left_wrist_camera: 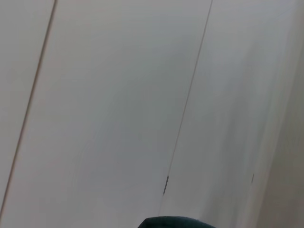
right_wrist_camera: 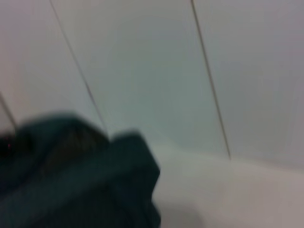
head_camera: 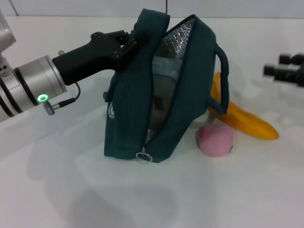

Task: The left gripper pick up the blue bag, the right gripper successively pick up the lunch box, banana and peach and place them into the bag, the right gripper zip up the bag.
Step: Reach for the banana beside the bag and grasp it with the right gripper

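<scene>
Left hand (head_camera: pixel 134 43): clenched on the bag's near handle at the top, arm reaching in from the left; bag held upright by this grip.
Bag (head_camera: pixel 142 109): base on the counter (head_camera: pixel 57 190), mouth unzipped, foil lining showing; also in the left wrist view (left_wrist_camera: pixel 173 222) and right wrist view (right_wrist_camera: pixel 71 175).
Lunch box (head_camera: pixel 164 83): apparently inside the bag, glimpsed through the opening.
Peach (head_camera: pixel 216 140): on the counter just beside the bag's right wall.
Banana (head_camera: pixel 244 118): on the counter behind the peach, one end hidden behind the bag.
Right hand (head_camera: pixel 285 69): far right edge, well apart from the fruit; its fingers open.
Risk, grip: handle slips and the bag sags, narrowing the mouth.
Risk, reach: the right hand nudges the peach and it rolls off.
Risk, loading: the banana catches on the zipper edge.
</scene>
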Motion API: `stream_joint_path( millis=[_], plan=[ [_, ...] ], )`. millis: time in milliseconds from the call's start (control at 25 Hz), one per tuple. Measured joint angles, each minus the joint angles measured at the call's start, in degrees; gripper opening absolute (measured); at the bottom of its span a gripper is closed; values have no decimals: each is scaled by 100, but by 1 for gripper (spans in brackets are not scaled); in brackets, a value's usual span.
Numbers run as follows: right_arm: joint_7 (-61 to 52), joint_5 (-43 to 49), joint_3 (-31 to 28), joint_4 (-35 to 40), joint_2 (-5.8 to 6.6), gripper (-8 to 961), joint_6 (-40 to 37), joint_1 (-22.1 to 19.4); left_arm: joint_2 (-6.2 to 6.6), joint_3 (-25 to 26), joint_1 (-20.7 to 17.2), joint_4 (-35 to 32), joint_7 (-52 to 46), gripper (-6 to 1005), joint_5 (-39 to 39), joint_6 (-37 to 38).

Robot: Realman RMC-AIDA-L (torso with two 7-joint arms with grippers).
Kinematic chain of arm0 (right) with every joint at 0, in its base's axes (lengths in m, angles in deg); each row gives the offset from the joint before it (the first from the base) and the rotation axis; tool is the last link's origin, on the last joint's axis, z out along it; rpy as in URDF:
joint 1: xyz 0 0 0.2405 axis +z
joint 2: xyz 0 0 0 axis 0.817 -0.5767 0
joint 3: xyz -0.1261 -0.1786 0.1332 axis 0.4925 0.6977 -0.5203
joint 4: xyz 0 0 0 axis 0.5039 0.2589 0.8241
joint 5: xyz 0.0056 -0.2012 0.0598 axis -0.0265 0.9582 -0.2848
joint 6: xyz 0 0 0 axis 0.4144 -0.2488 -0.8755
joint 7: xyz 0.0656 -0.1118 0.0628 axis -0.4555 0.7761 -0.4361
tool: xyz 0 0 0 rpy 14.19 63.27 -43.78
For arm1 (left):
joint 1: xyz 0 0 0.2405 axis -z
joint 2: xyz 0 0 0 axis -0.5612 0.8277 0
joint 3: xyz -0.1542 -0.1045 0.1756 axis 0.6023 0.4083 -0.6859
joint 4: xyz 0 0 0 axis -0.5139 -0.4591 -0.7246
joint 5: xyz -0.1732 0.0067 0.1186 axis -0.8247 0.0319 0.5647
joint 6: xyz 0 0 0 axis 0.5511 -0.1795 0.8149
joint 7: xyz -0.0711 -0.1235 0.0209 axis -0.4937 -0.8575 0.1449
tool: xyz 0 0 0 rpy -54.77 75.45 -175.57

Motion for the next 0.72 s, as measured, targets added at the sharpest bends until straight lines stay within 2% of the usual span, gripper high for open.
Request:
stream_joint_path(
  millis=[80, 200, 400, 680, 720],
  plan=[
    [-753, 759, 498, 632, 0, 695, 64, -27, 0, -3, 0, 0, 2, 109, 24, -33],
    [-1470, 1385, 1051, 1306, 1, 697, -17, 21, 0, -28, 27, -2, 8, 109, 44, -74],
    [-2479, 2350, 1692, 1970, -2, 701, -230, 316, -4, -44, 76, -3, 23, 110, 48, -108],
    [-3351, 3413, 2370, 2177, -25, 707, -158, 713, -10, -44, 136, -3, 28, 109, 34, -108],
    [-3380, 3454, 2413, 2147, -25, 751, -158, 751, -13, -44, 151, 1, 28, 109, 34, -108]
  ],
)
